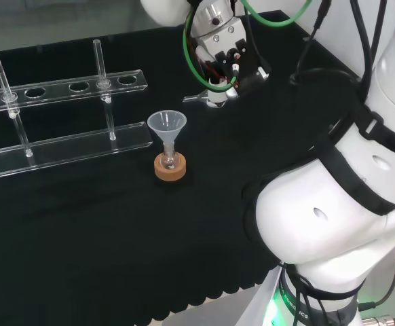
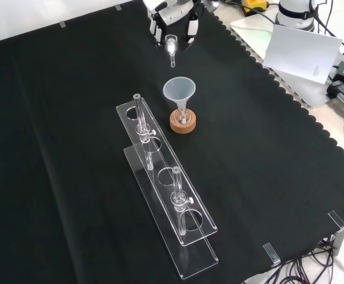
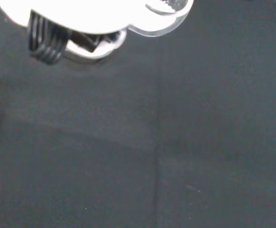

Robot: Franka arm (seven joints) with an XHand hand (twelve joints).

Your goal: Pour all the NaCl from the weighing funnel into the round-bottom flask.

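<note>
While the hand (image 1: 219,71) is hanging above the cloth (image 2: 71,118) with its fingers curled round the weighing funnel (image 2: 171,46), the round-bottom flask (image 2: 182,115) is sitting on its cork ring (image 2: 182,122) below the hand and nearer the camera in the front view, to the hand's lower left in the head view. A clear plastic funnel (image 2: 179,90) is standing in the flask's neck, mouth up. The weighing funnel's long axis is running from the hand toward that mouth, its spout leading but stopping short of the rim. I judge the coming move is calling for travel along that same line, then a tilt spout-down. The test-tube rack (image 2: 166,195) is lying beyond the flask, well apart from the hand.
</note>
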